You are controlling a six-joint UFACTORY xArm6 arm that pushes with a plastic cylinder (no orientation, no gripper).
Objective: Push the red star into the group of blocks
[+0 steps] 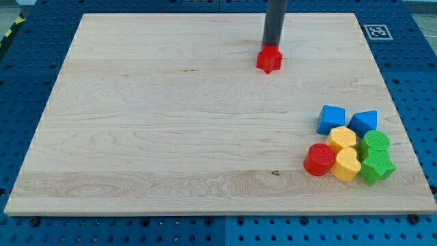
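Resting near the view's top, slightly right of centre on the wooden board (171, 130), the red star (269, 59) is found well apart from the group of blocks at the view's lower right. The dark rod comes down from the top edge, and my tip (273, 45) is seen at the star's upper side, touching it or just behind it; true contact cannot be settled from this view. Nothing is held, since the rod carries no jaws and can only push.

The group is made up of a blue cube (331, 119), a second blue block (364, 122), a yellow block (341, 139), a yellow heart (346, 165), a red cylinder (319, 159), a green cylinder (375, 143) and a green star (376, 168), all packed close or touching.

The red star is judged to be light, stiff and small, likely plastic, and it should slide easily over the smooth wood. Because of its points, it is expected to turn or slip sideways if it is pressed off-centre. Contact is best made on the face turned away from the group, the upper-left side, in a notch between two points, so that the push line runs through its middle toward the lower right. A slow, steady push is advised, or the cluster may be scattered.
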